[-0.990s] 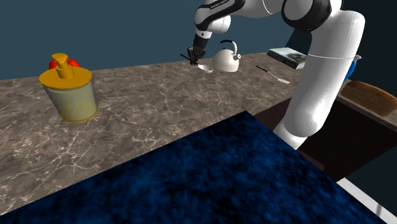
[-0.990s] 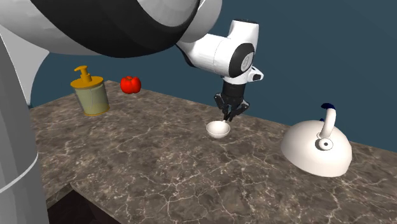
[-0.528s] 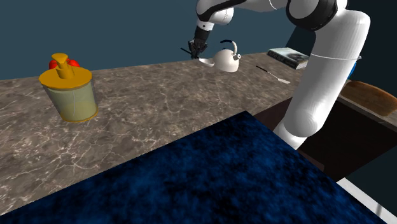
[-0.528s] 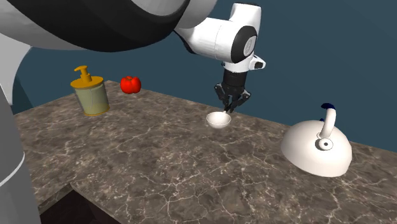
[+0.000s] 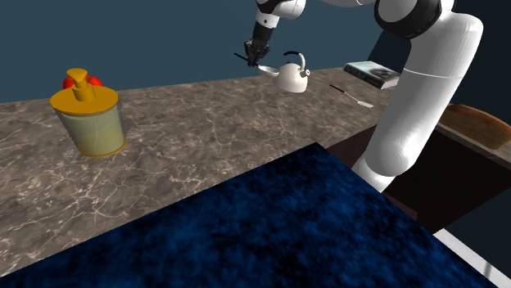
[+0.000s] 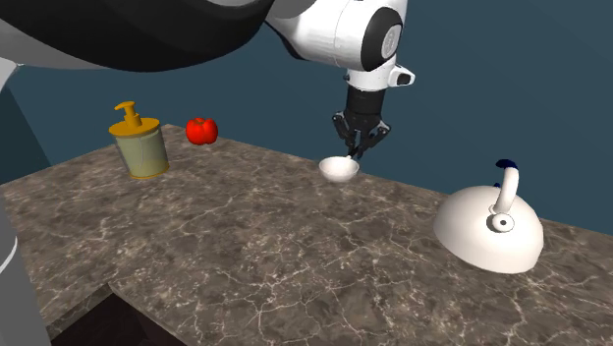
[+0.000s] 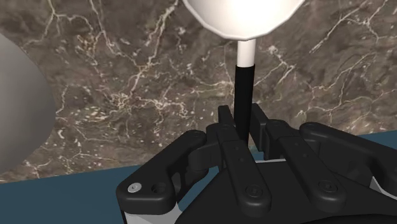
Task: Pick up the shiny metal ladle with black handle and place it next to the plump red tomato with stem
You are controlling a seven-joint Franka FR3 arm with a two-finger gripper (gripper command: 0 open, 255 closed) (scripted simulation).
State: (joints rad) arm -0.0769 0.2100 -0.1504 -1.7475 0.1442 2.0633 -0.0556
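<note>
The pincer [image 6: 358, 149] is clamped shut on the black handle of the ladle [image 6: 339, 170], gripping it just above the white bowl, which hangs below the fingers [image 7: 224, 130] and clear of the marble table [image 6: 246, 251]. In the second exterior view the ladle sits over the table's far edge, between a white kettle [image 6: 489, 231] on the right and the tomato [image 6: 201, 130] well off to the left. The tomato rests near the far edge just beside a yellow-topped dispenser [image 6: 139, 147]. In the shoulder view the tomato is partly hidden behind that dispenser, well apart from the ladle.
</note>
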